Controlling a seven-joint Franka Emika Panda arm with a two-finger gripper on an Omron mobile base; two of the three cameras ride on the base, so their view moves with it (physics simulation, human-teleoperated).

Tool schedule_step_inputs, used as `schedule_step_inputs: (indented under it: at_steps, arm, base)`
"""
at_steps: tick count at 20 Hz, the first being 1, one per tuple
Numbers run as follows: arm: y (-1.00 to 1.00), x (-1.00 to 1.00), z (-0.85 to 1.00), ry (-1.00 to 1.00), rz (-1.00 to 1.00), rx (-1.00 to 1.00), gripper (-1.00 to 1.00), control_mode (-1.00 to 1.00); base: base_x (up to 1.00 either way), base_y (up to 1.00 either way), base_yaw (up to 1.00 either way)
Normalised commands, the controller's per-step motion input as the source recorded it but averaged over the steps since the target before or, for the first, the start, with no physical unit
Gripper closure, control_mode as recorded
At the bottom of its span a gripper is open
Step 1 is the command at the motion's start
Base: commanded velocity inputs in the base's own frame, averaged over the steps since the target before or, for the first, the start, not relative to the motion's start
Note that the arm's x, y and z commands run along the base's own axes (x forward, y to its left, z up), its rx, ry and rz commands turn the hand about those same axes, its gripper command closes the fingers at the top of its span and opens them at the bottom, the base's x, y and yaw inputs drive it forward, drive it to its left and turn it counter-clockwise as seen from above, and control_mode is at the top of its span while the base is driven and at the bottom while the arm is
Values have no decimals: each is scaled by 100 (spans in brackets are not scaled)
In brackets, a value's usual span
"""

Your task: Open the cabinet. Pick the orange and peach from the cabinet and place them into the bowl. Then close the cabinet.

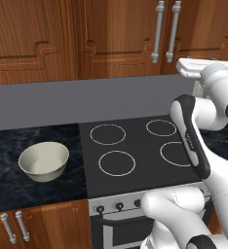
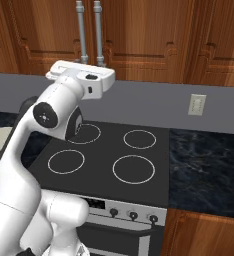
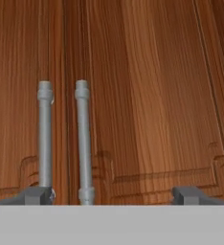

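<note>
A rendered kitchen. The cabinet point(image 1: 135, 34), reddish-brown wood, runs across the top of the left base view with both doors shut. Its two silver bar handles point(image 1: 165, 31) stand upright side by side at the upper right of that frame, and at the upper left of the right base view. The orange and the peach are presumably behind the closed doors.

The white arm reaches up toward those doors, its hand just below and in front of the handles. In the hand view, the gripper point(image 3: 114, 195) has its two dark fingertips spread wide apart along the bottom edge, holding nothing. The left fingertip point(image 3: 37, 195) sits at the foot of the left handle point(image 3: 45, 136). The right handle point(image 3: 83, 141) rises between the two tips, nearer the left one.

Both handles run vertically, their long axis upright in the frame, lying ahead of and above the fingers. The opening step seems not yet begun; grasping the right handle would likely need the hand raised and advanced.

The cream bowl point(image 1: 44, 161) waits empty on the dark counter at the lower left of the left base view, beside the stove point(image 1: 135, 151).
</note>
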Motion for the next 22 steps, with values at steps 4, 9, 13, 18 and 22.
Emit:
schedule_step_inputs:
  at_steps: [4,9,13,18,22]
  arm:
    - [1,14,3,0,0,8,-100,-100]
    - [4,0,0,0,0,0,-100,-100]
    - [16,0,-5,1,0,0,-100,-100]
    - [1,6,0,0,0,0,-100,-100]
    - [0,15,0,0,0,0,-100,-100]
  base:
    - [0,0,0]
    - [0,0,0]
    - [0,0,0]
    - [0,0,0]
    - [0,0,0]
